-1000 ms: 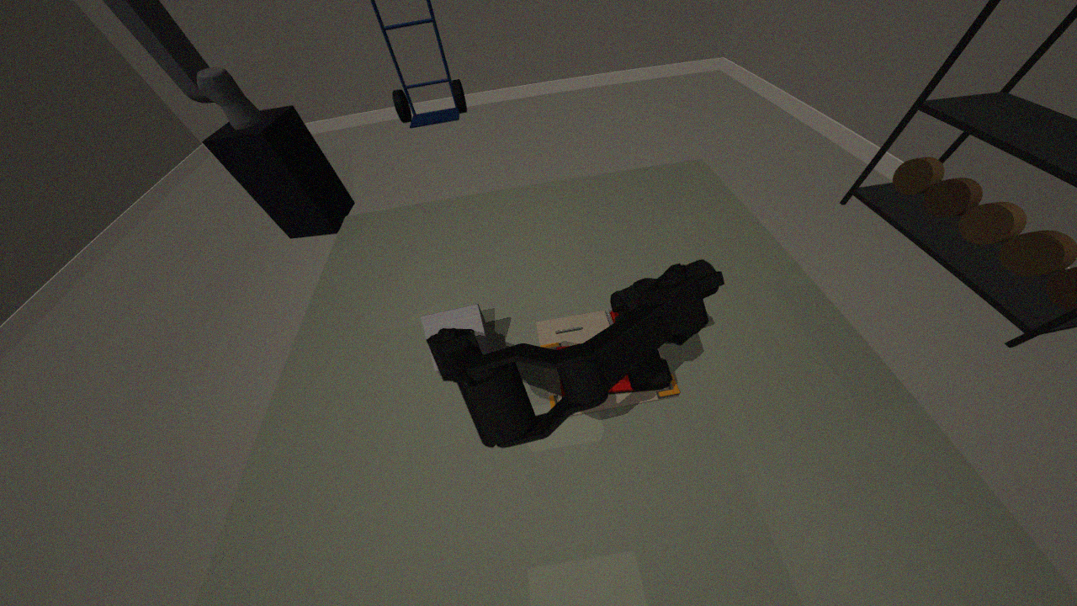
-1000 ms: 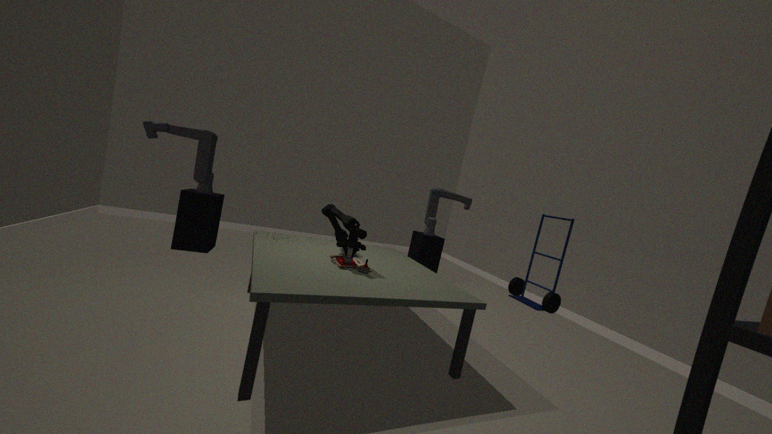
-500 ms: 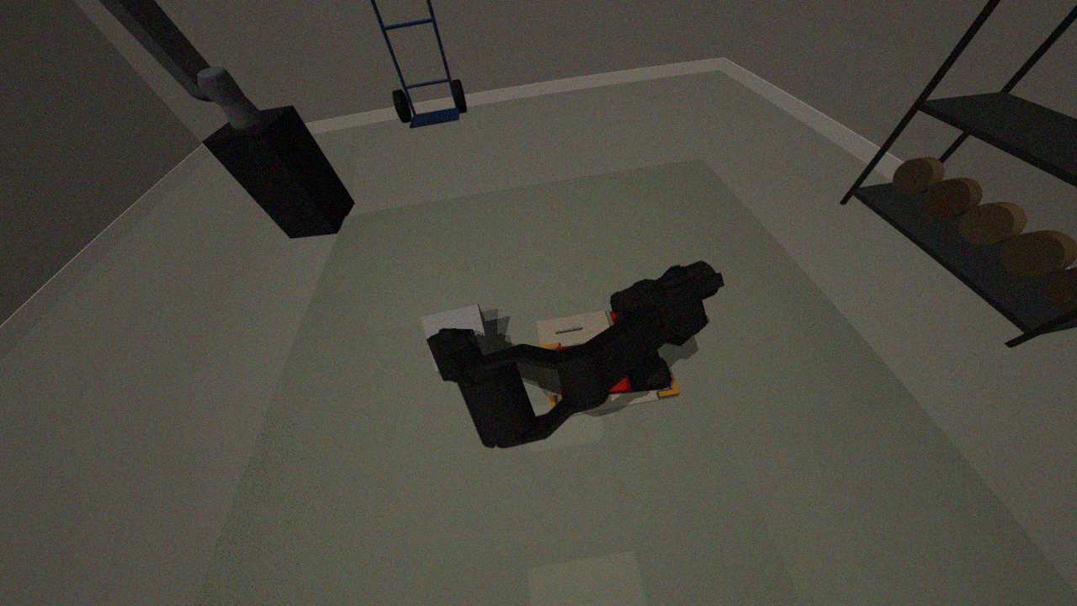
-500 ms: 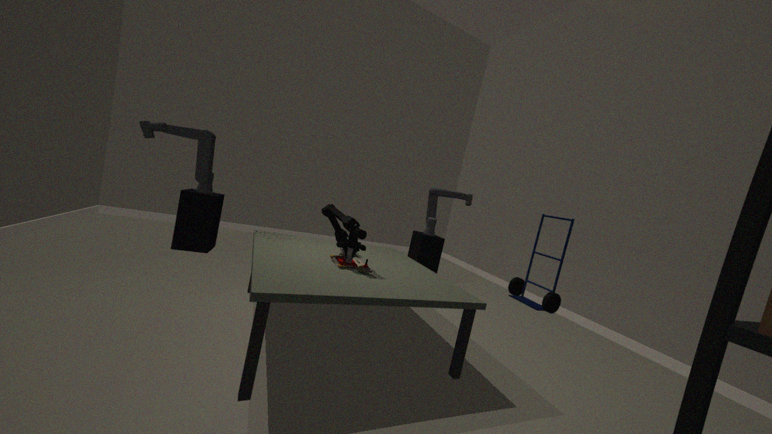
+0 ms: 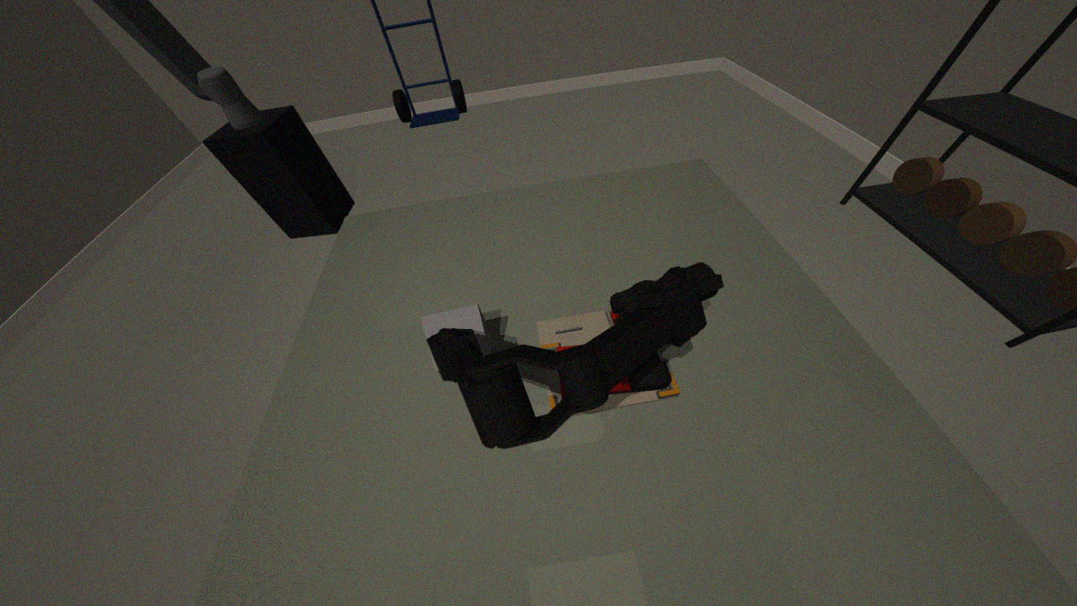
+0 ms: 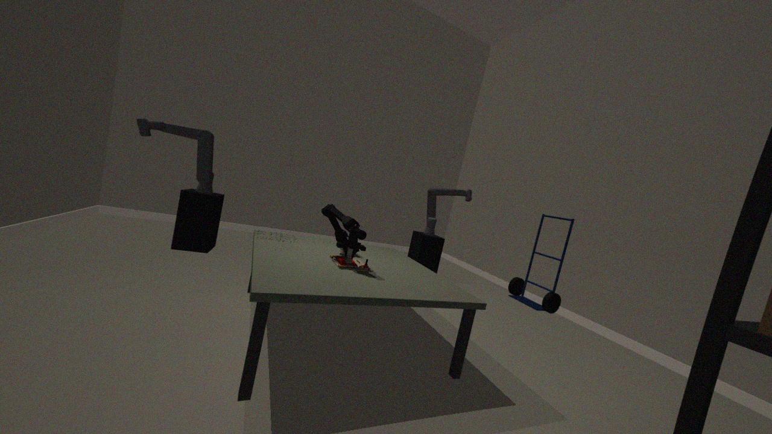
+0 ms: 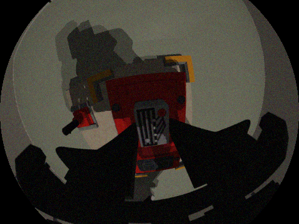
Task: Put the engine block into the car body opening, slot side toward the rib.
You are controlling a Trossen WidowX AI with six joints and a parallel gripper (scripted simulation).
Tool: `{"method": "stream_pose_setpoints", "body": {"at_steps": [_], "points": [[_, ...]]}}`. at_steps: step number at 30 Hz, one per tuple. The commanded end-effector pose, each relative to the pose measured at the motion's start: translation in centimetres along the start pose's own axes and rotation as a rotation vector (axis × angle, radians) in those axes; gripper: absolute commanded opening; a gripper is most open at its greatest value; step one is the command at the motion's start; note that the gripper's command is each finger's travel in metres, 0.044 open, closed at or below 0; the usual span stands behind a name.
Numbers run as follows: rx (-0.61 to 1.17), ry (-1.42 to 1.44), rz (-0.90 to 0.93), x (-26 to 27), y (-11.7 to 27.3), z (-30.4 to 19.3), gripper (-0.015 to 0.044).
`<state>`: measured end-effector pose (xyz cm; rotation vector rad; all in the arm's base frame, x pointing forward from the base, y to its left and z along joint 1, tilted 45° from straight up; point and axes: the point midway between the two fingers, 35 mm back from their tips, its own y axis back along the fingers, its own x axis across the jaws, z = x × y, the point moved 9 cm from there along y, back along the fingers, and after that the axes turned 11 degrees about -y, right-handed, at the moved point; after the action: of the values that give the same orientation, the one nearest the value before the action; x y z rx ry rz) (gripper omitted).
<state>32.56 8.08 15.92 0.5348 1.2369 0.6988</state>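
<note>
The red car body lies on a pale board, between yellow corner brackets. The grey engine block, with dark slots and a red round spot on top, is over the middle of the car body in the wrist view. My gripper is shut on the engine block, with one black finger on its left and one on its right. The block hides the opening and the rib. How deep it sits cannot be told. In the top view the arm hides the block and the fingertips.
A red clamp with a black handle stands left of the car body in the wrist view. Yellow brackets border the body. A pale box stands by the arm's base. A rack and a blue hand truck stand farther off.
</note>
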Motion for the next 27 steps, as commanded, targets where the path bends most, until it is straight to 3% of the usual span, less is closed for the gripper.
{"method": "stream_pose_setpoints", "body": {"at_steps": [1, 27], "points": [[-0.001, 0.006, -0.006, -0.02, -0.13, -0.05, 0.0159], [-0.001, 0.006, -0.006, -0.03, -0.49, -0.06, 0.0159]]}}
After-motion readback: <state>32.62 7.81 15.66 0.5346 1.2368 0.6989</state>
